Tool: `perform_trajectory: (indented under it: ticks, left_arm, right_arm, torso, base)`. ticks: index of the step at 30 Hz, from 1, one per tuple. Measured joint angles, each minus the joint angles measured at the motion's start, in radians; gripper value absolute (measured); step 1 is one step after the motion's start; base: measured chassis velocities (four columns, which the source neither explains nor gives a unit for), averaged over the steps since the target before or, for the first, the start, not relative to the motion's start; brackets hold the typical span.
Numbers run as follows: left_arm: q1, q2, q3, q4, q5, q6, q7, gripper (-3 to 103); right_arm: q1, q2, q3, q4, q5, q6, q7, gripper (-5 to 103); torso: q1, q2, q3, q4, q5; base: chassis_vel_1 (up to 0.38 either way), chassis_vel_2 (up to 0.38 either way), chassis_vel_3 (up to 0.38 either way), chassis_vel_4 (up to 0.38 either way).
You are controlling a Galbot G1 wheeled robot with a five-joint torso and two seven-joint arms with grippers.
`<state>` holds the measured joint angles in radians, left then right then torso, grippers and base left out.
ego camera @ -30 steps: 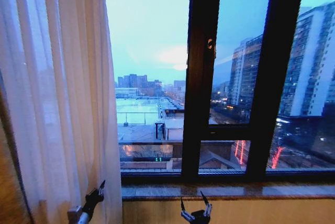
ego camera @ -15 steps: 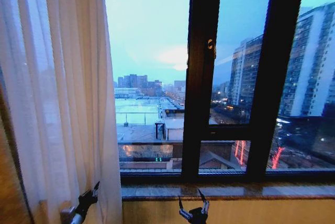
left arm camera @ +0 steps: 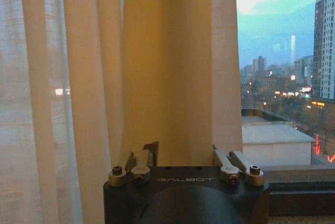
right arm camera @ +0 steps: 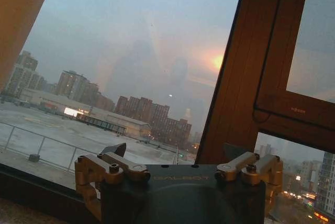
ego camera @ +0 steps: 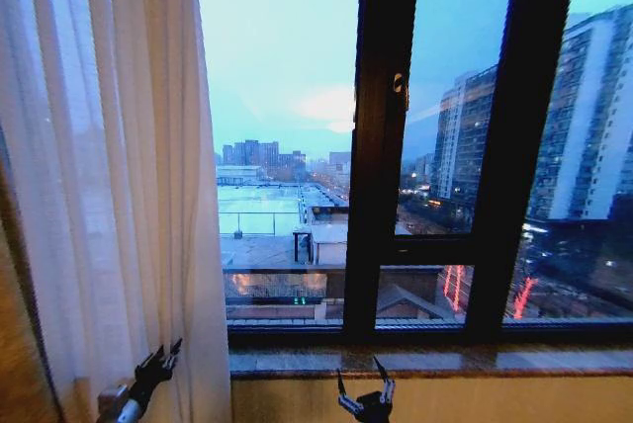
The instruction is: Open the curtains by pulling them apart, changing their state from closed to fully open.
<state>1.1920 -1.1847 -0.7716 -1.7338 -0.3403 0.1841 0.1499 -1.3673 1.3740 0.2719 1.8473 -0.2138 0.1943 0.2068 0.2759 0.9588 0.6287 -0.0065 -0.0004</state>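
Curtains (ego camera: 109, 176): sheer white panel in vertical folds, gathered at the 9 o'clock side of the head view, floor-length, its free edge hanging just beside the bare glass
Drape (ego camera: 15, 344): opaque golden-brown strip at the far 9 o'clock edge, behind the sheer panel
Left gripper (ego camera: 161, 361): low at 7 o'clock, against the lower folds of the curtains; fingers spread, with a yellow-lit fold (left arm camera: 167, 77) of the fabric standing between them in the left wrist view; cannot tell whether they touch it
Window frame (ego camera: 381, 146): dark upright post at 12 o'clock, a second post toward 2 o'clock, city and dusk sky behind the glass
Windowsill (ego camera: 445, 359): stone ledge running from 6 to 4 o'clock below the frame
Right gripper (ego camera: 366, 388): at 6 o'clock, in front of the sill, fingers wide apart, holding nothing, well apart from the curtains
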Motion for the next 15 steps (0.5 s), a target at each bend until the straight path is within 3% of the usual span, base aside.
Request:
perform_trajectory:
  ticks: [1,3,8,9,12,15]
  left_arm:
    - [-0.007,0.001,0.003,-0.001,-0.001,0.000,-0.002,48]
    - [-0.011,0.003,0.005,-0.004,-0.004,0.001,-0.004,48]
    - [-0.027,0.055,0.022,-0.025,-0.023,0.020,-0.003,70]
    - [-0.027,0.055,0.022,-0.025,-0.023,0.020,-0.003,70]
    - [-0.048,0.119,0.043,-0.010,-0.053,0.020,0.010,87]
    - [-0.070,0.172,0.059,0.006,-0.082,0.024,0.022,97]
  right_arm:
    - [-0.002,0.000,0.000,0.000,0.000,0.000,0.000,100]
    - [-0.004,0.000,0.000,0.000,0.000,0.000,0.000,100]
    - [-0.010,0.000,-0.004,-0.001,-0.005,0.000,-0.001,100]
    - [-0.010,0.000,-0.004,-0.001,-0.005,0.000,-0.001,100]
    - [-0.008,0.000,-0.010,-0.003,-0.009,0.000,-0.004,100]
    - [-0.008,0.000,-0.011,-0.004,-0.013,0.000,-0.006,100]
  torso:
    - [0.000,0.000,0.000,-0.0001,-0.0001]
    - [0.000,0.000,0.000,-0.0002,0.0000]
    - [0.000,0.000,0.000,-0.0001,0.0001]
    - [0.000,0.000,0.000,-0.0001,0.0001]
    - [0.000,0.000,0.000,0.0000,-0.0003]
    - [0.000,0.000,0.000,0.0002,0.0001]
  base:
    - [0.000,0.000,0.000,0.000]
    - [0.000,0.000,0.000,0.000]
    - [0.000,0.000,0.000,0.000]
    - [0.000,0.000,0.000,0.000]
    - [0.000,0.000,0.000,0.000]
    - [0.000,0.000,0.000,0.000]
